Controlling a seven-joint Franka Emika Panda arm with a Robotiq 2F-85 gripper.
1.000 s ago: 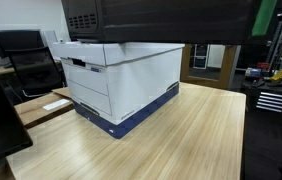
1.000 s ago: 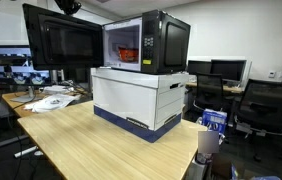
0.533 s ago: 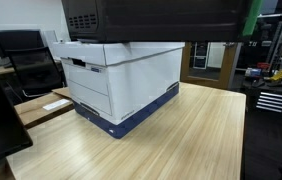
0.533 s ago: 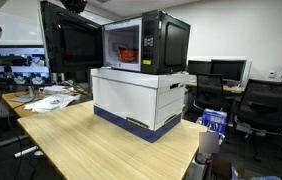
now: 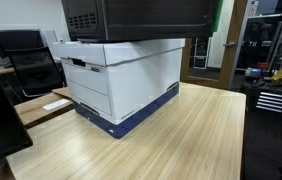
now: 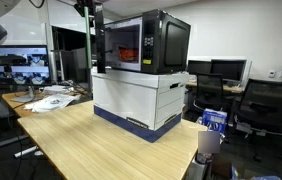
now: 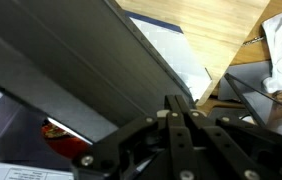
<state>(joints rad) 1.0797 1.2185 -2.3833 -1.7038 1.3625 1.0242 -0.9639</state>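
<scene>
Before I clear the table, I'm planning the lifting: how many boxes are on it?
1. The white box stands in the middle of the table, under the microwave. Anything behind it would be hidden.

Black microwave (image 6: 167, 42), white-and-blue box (image 6: 141, 98), tan table (image 6: 91, 142)

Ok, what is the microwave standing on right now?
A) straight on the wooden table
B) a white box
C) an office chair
B: in both exterior views the microwave rests on top of the white box, which itself stands on the wooden table.
</scene>
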